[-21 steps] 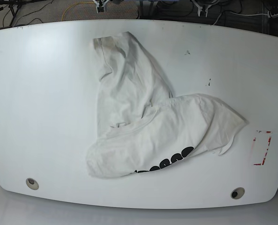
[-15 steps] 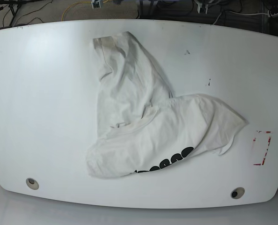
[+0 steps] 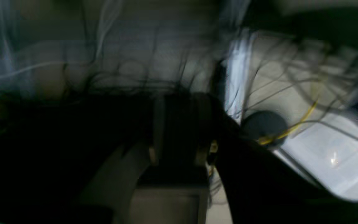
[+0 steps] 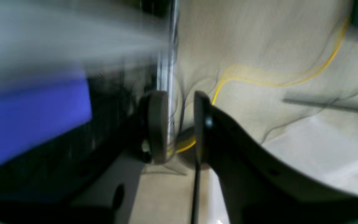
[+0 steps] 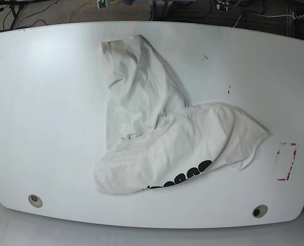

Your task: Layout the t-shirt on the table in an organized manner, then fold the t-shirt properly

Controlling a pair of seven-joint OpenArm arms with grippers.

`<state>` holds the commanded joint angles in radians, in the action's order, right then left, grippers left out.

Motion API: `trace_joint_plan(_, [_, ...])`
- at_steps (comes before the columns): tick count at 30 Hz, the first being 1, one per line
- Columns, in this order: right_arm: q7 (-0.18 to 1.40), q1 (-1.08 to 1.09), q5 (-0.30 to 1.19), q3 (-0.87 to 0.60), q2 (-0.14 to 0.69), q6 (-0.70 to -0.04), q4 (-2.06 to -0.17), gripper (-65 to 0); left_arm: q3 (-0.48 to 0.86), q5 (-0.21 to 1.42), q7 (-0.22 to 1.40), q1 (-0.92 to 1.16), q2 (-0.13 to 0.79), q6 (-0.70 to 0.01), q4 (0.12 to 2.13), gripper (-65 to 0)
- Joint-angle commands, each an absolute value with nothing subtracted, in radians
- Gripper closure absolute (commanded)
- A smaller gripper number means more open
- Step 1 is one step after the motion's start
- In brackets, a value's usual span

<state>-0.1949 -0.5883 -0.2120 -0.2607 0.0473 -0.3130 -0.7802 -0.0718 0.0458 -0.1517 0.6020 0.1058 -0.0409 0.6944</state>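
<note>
The white t-shirt point(image 5: 162, 128) lies crumpled and folded over itself in the middle of the white table point(image 5: 49, 102). Black lettering point(image 5: 185, 177) shows along its lower edge; the orange graphic is hidden. Neither gripper touches it. My right gripper point(image 4: 179, 124) hangs empty beyond the table's far edge, over the floor, with its jaws a narrow gap apart. My left gripper point(image 3: 179, 130) is blurred and dark, also off the table, empty, with its jaws a similar narrow gap apart. In the base view only small tips show at the top edge.
Two round holes point(image 5: 35, 200) point(image 5: 259, 210) sit near the table's front edge. Red tape marks point(image 5: 286, 161) are at the right. Cables, including a yellow one point(image 4: 259, 77), lie on the floor behind the table.
Both grippers have drawn back past the far edge and nearly left the base view. The t-shirt has not moved.
</note>
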Motion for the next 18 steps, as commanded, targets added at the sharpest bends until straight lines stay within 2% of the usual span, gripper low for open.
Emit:
trace_joint_plan(1, [-0.195, -0.598, -0.212, -0.268, 0.047, -0.312, -0.798, -13.8, -0.071, 0.046, -0.153, 0.613, 0.107, -0.041, 0.71, -13.0])
trace_joint_plan(2, [-0.186, -0.415, -0.206, -0.216, 0.033, -0.311, -0.579, -13.8, -0.068, 0.033, -0.188, 0.492, 0.101, -0.047, 0.661, -13.9])
trace_joint_plan(18, [-0.186, -0.406, -0.205, -0.22, 0.033, -0.312, -0.578, -13.6, -0.065, 0.033, -0.188, 0.461, 0.127, -0.047, 0.647, -13.5])
